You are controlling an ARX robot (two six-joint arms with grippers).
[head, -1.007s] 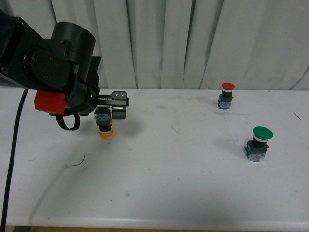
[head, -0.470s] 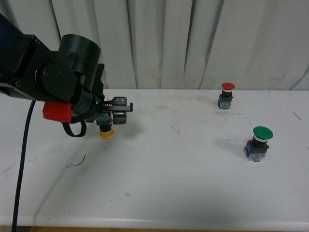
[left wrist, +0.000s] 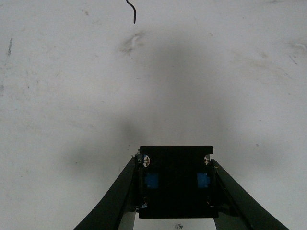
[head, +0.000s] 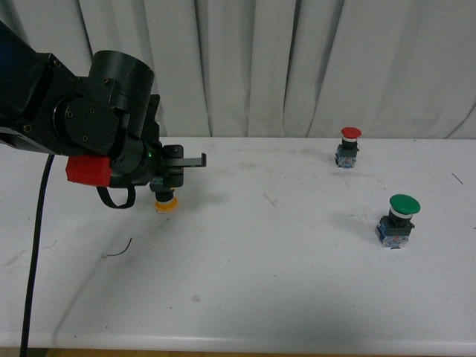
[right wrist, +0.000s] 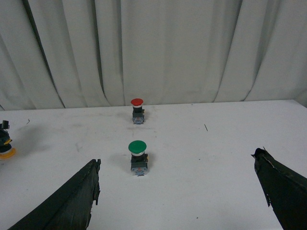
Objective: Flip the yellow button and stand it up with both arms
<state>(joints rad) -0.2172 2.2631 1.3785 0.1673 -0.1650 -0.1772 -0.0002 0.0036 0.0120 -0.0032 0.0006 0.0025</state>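
The yellow button (head: 165,201) hangs upside down at the table's left, its yellow-orange cap down at the white surface. My left gripper (head: 171,177), on the bulky black arm with a red band, is shut on its black body. In the left wrist view the black body with blue contact blocks (left wrist: 175,184) fills the gap between the fingers of the left gripper (left wrist: 174,163). The right gripper (right wrist: 176,159) stands open and holds nothing, far off to the right. The right wrist view catches the yellow button (right wrist: 5,147) at its edge.
A green-capped button (head: 400,219) stands upright at the right of the white table (head: 297,290), and a red-capped button (head: 348,146) stands behind it. A thin black scrap of wire (head: 119,250) lies near the left arm. White curtains hang behind the table.
The left arm has shifted a little to the right and its wrist has turned. The yellow cap stays at nearly the same spot above the table.
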